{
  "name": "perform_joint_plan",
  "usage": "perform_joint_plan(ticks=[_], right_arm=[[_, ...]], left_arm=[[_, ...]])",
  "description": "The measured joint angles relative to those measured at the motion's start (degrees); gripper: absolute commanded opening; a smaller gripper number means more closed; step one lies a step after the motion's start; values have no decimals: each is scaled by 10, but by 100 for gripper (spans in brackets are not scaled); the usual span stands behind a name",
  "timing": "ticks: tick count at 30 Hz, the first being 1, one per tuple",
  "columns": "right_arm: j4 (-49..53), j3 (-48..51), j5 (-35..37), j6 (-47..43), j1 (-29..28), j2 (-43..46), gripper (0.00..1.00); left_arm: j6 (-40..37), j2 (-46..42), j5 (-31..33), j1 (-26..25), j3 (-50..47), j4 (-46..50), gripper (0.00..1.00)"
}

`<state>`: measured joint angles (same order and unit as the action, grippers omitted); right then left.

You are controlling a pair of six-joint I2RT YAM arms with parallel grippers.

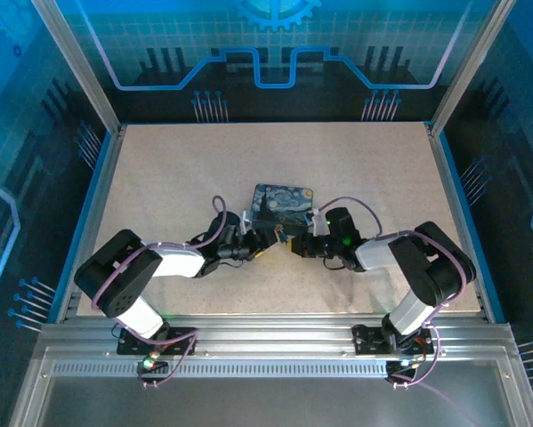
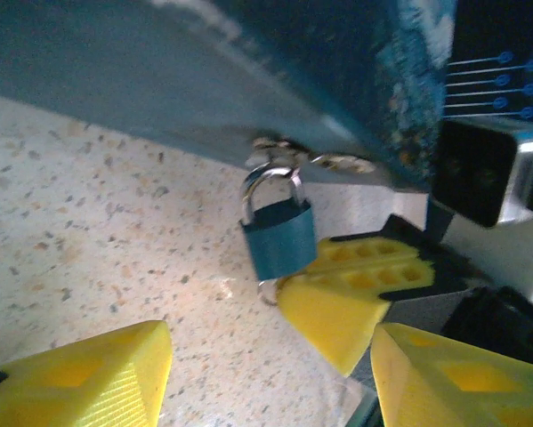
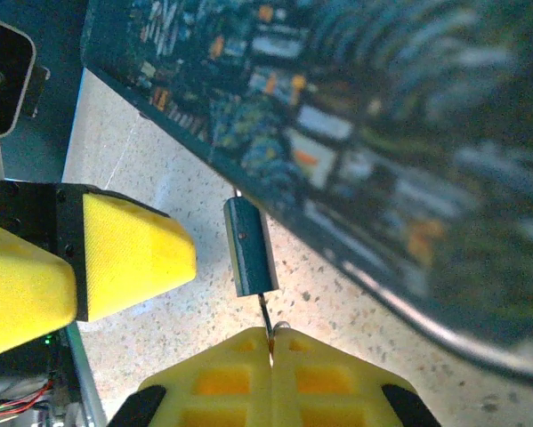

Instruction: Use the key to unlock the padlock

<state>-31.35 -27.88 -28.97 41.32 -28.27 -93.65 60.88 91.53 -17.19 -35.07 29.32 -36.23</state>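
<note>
- Padlock: small, rigid, hanging loose from the tin box hasp; I expect swing, so I'd pinch its flat body.
- Right gripper: closed on the thin key, tip seemingly at the keyway.
- Left gripper: open, short of the padlock.

Beside the tin box, left gripper faces right gripper

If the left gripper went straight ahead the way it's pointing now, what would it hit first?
Probably the padlock, hanging from the tin box, centred ahead of the left gripper's open fingers. The right gripper's yellow fingers beside it look nearer and might touch first; depth is unclear.
</note>
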Motion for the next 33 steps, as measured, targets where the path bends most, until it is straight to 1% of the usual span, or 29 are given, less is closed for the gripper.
perform_joint_plan(ticks=[5,8,12,22,27,33], right_arm=[[18,0,0,36,-7,9,0],[28,-1,0,55,-7,18,0],[40,-8,-1,73,-7,23,0],[50,-11,-2,99,-10,31,0],[50,-12,-2,118,-11,31,0],[49,-15,3,143,-14,33,0]], left_arm=[[47,42,4,0,-6,-92,62],[72,73,5,0,-10,-132,62],[96,98,10,0,-19,-162,62],[108,101,15,-3,-19,-173,57],[113,111,17,-4,-18,-173,51],[117,121,23,-5,-17,-186,47]])
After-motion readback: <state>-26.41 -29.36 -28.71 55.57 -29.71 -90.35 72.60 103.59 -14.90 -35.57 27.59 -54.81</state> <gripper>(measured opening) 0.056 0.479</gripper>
